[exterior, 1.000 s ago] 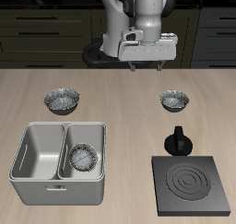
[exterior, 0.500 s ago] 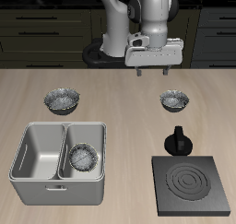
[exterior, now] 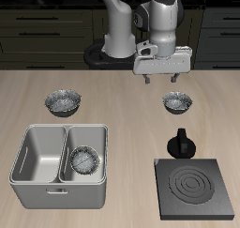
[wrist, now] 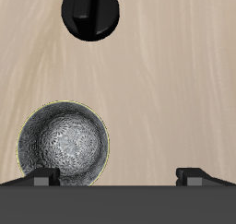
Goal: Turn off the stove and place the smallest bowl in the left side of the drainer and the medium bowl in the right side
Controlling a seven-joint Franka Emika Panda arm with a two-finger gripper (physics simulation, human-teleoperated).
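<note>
Gripper (exterior: 160,81) wide open, empty, above and just behind medium bowl; drainer (exterior: 37,180) only in exterior view.

Just my usual spot: a kitchen-looking room with dark cabinets behind the table.

I'm working over a light wood-grain table (exterior: 122,129) with pale streaks running along it, and its back edge meets a row of dark cabinets (exterior: 47,30) with long thin bar handles (exterior: 37,33) on the drawer fronts. Lighting is flat and even, only soft shadows. No windows or floor visible to me.
</note>
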